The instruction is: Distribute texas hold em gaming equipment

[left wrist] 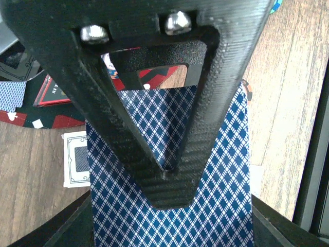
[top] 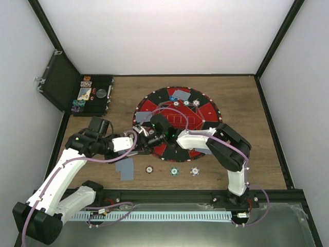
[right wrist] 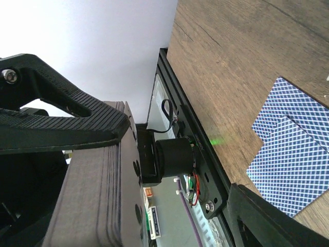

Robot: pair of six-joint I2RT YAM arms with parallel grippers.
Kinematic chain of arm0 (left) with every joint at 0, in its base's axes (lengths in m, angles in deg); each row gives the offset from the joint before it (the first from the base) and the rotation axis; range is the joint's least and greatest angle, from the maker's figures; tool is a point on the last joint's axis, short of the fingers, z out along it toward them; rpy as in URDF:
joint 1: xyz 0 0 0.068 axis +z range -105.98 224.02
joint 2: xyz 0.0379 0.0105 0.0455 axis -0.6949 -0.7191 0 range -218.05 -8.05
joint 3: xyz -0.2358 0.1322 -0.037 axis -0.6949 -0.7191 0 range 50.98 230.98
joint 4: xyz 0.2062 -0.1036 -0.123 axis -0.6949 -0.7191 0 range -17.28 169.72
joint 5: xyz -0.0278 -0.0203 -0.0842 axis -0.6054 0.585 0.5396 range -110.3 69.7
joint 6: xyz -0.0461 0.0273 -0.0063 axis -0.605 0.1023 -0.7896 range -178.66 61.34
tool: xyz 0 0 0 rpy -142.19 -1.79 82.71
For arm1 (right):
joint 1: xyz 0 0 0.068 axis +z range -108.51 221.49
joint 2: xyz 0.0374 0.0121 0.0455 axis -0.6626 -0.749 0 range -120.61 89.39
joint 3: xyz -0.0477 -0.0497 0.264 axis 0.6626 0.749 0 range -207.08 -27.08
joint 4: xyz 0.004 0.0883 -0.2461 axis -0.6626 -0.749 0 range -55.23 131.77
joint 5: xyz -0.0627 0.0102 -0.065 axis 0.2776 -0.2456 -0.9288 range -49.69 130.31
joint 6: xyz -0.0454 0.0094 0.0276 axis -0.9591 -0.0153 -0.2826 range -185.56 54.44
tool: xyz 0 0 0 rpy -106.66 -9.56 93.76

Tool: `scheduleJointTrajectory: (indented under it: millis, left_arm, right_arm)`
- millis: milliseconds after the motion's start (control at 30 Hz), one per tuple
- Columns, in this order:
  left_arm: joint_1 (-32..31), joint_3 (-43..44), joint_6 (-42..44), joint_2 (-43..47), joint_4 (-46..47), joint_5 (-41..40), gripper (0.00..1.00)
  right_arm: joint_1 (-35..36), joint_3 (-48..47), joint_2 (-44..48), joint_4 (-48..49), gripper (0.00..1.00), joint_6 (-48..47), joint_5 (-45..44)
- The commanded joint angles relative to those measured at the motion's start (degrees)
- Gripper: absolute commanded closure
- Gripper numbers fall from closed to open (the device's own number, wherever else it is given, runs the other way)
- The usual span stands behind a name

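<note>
**Visitor:** Where's the deck?

**Onlooker:** Pinched flat in the left gripper, its jaws closed on it, blue-patterned back up, over the near-left rim of the mat.

**Visitor:** And the right gripper?

**Onlooker:** Jaws spread, one finger close over the deck's top. Two cards rest face down near the near edge of the table, left of a row of three chips. Three more chips sit at the mat's far edge. A case lies open in the far-left corner.

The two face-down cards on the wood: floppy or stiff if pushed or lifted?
Probably thin and light: the two cards lie flat on the table, overlapping, with hardly any edge showing. A push would likely slide them together; lifting one looks tricky and it may bend a little.
</note>
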Motion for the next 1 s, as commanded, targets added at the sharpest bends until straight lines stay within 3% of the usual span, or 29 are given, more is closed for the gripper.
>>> scheduleJointTrajectory:
  millis: [0,533,700,833,967]
  left_arm:
    - [0.2,2.0,0.4,0.7,0.5,0.9,0.96]
    - [0.2,1.8,0.5,0.7,0.6,0.7,0.96]
    - [0.1,1.5,0.5,0.9,0.6,0.5,0.96]
    - [0.1,1.4,0.5,0.9,0.5,0.7,0.96]
    - [0.1,1.5,0.4,0.8,0.5,0.7,0.96]
  right_arm:
    - [-1.4,0.7,1.4,-5.8,0.34,-4.3,-1.1]
    - [-2.8,3.3,6.5,-9.2,0.59,-6.7,-3.9]
    - [-2.9,3.1,8.4,-11.3,0.78,-7.5,-5.4]
    - [-3.1,3.2,10.1,-13.3,0.86,-8.4,-6.5]
    - [-3.6,3.4,11.2,-15.1,0.88,-9.4,-6.8]
